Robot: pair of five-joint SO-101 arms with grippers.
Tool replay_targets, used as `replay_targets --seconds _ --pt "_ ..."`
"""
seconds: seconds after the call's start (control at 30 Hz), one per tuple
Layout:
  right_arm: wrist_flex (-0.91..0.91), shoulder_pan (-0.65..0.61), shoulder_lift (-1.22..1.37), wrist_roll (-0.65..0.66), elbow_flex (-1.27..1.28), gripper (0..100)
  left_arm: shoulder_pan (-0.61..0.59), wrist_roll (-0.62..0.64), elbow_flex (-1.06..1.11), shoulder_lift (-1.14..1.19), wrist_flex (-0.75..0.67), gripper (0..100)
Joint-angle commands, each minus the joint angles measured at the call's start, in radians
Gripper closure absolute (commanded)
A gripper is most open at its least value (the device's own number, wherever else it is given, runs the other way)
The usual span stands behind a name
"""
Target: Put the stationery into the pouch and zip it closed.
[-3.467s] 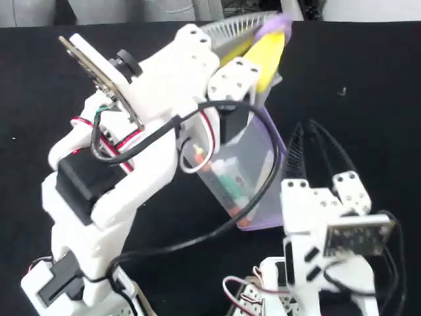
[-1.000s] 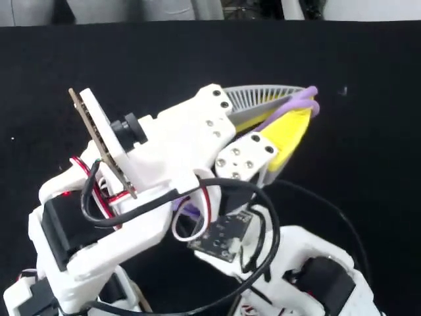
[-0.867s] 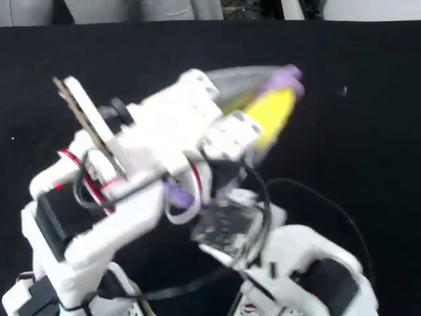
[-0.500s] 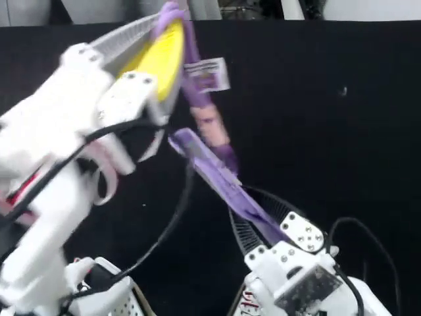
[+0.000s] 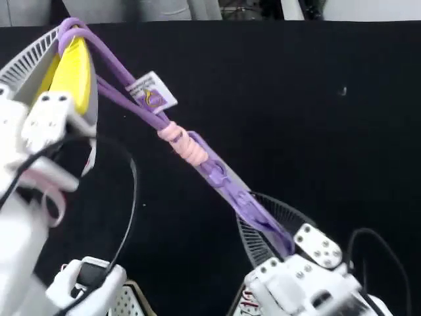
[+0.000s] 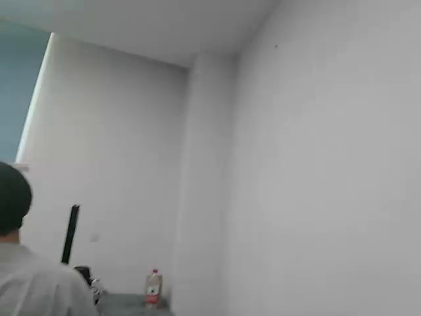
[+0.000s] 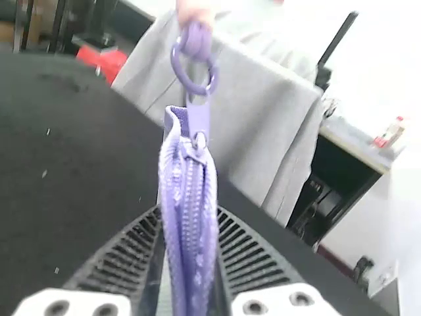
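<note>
The purple pouch (image 5: 227, 184) is stretched taut in the air above the black table (image 5: 316, 118), running diagonally between both arms. My left gripper (image 5: 66, 36), with one yellow and one white ribbed finger, is raised at the far left and shut on the pouch's purple strap (image 5: 115, 79). A white tag (image 5: 151, 92) and a pink charm (image 5: 184, 146) hang along the strap. My right gripper (image 5: 276, 238) is low at the front right, shut on the pouch's lower end. In the right wrist view the zipped edge (image 7: 187, 191) stands between the black ribbed fingers (image 7: 125, 257), with the pull ring (image 7: 194, 56) above.
A black cable (image 5: 128, 197) loops from the left arm over the table. The left wrist view looks up at a white wall (image 6: 316, 164), with a bottle (image 6: 153, 288) far off. A grey cloth (image 7: 250, 112) hangs behind the table's far edge.
The left arm swung up from the middle to the far left, pulling the strap with it. The pouch went from slack under the arms to taut between both grippers.
</note>
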Motion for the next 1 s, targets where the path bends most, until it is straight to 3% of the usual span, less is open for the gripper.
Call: replay_targets --seconds 0.0,0.5,0.9,0.97 --pt "0.003 0.011 -0.117 -0.020 -0.114 98.8 -0.096 -0.009 0.088 0.002 -0.020 97" --pt "0.034 0.011 -0.117 -0.026 -0.213 98.8 -0.364 -0.009 0.464 0.002 -0.471 97" --pt "0.031 0.011 -0.117 -0.026 -0.211 98.8 -0.366 -0.012 0.561 0.011 -0.502 97" --pt "0.031 0.011 -0.117 -0.026 -0.213 98.8 -0.363 -0.068 0.570 0.011 -0.503 97"
